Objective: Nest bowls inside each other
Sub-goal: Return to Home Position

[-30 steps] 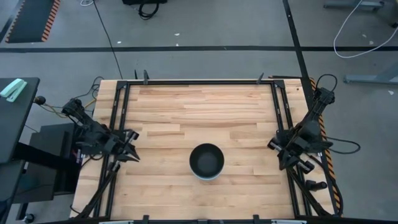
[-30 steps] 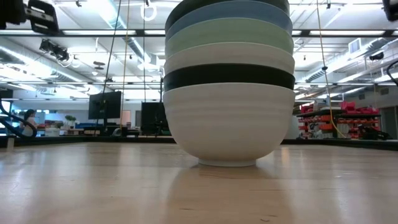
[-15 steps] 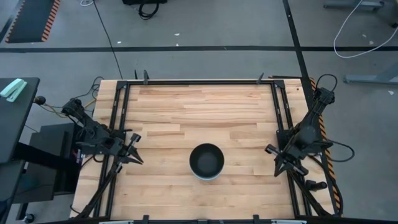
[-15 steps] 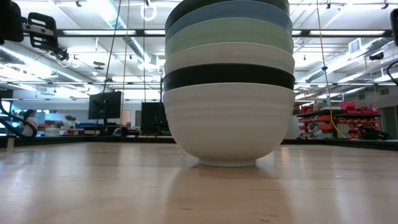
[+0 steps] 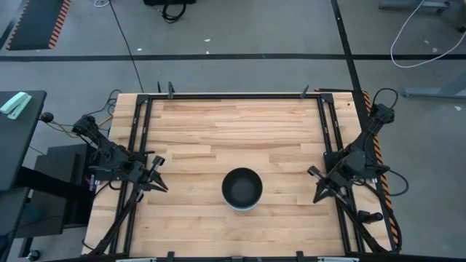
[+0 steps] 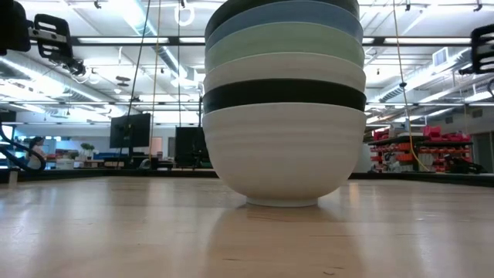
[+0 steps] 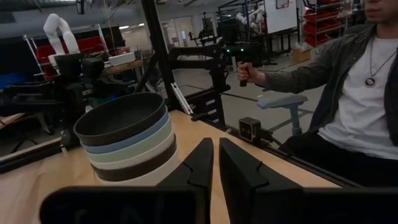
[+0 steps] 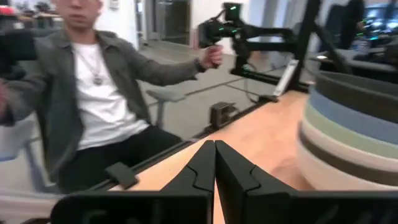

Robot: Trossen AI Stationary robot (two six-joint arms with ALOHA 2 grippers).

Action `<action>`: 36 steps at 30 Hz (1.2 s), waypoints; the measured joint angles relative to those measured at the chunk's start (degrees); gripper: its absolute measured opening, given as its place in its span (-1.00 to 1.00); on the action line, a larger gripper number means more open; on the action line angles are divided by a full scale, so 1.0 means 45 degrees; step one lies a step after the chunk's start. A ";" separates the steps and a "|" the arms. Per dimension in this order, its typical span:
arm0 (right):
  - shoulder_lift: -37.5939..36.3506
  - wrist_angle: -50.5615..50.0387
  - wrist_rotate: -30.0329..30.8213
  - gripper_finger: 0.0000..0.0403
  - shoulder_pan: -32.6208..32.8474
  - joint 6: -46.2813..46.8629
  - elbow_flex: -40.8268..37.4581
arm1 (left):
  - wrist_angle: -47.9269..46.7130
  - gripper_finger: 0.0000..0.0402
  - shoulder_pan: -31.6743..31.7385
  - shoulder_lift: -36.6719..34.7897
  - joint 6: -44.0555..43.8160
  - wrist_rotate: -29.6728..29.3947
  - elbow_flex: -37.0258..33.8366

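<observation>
We find all six bowls nested as one stack of bowls [image 5: 242, 189] on the wooden table [image 5: 233, 124]; it stands at mid-width, toward the lower edge of the high view; from above only the top black bowl [image 5: 242, 187] shows. In the low view we read the order from the table up: bottom white bowl [image 6: 284, 158]; lower black bowl [image 6: 284, 96]; second white bowl [image 6: 284, 73]; mint green bowl [image 6: 284, 42]; blue bowl [image 6: 284, 20]; the top black bowl as a dark sliver at the upper edge. The stack sits upright and level; neither gripper touches it.

The left gripper [image 5: 156, 177] hangs over the table's left rail, well apart from the stack and pointing toward it; its wrist view shows the jaws drawn nearly together, only a thin slit between them, holding nothing. The right gripper [image 5: 315, 185] sits at the right rail, likewise well apart from the stack; its jaws are pressed together and empty.

Both wrist views show a person [image 7: 354, 93] seated beyond the table's edge, in a grey jacket over a white shirt; one hand [image 7: 249, 73] grips the handle of a dark rig.
</observation>
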 joint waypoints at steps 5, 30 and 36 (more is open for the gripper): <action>-0.0009 0.0027 -0.0058 -0.91 -0.1342 -0.0320 0.0000 | -0.0005 -0.83 0.0248 0.0000 -0.0004 -0.0007 0.0000; -0.0009 0.5728 -0.3640 -0.91 -1.1140 0.0296 0.0000 | -0.0029 -0.81 0.1275 0.0010 -0.0791 0.0087 -0.0010; -0.0043 0.6330 -0.5309 -0.91 -1.2751 0.1483 0.0000 | -0.0039 -0.80 0.1275 0.0010 -0.0805 0.0124 -0.0010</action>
